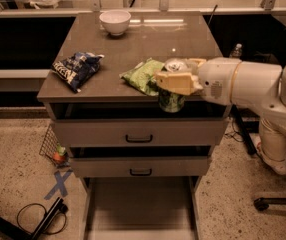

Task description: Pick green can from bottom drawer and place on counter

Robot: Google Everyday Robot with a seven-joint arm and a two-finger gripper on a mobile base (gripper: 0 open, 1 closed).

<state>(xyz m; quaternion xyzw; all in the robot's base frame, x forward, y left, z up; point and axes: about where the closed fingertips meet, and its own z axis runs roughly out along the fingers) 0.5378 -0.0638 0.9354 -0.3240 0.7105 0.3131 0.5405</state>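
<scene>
My gripper (175, 79) is shut on the green can (171, 100), a dark-green can with a silver top. It holds the can upright in front of the counter's (143, 41) front edge, the can's top well above the counter surface, just right of the green chip bag (143, 75). The can's lower part hangs in front of the gap above the top drawer. The bottom drawer (140, 206) is pulled out near the floor and its grey floor is bare. My white arm reaches in from the right.
A white bowl (115, 21) stands at the counter's back. A blue chip bag (76, 69) lies at its left front. Two grey drawers with black handles (139, 138) stand slightly open. A wire basket (53, 146) and cables lie on the floor at left.
</scene>
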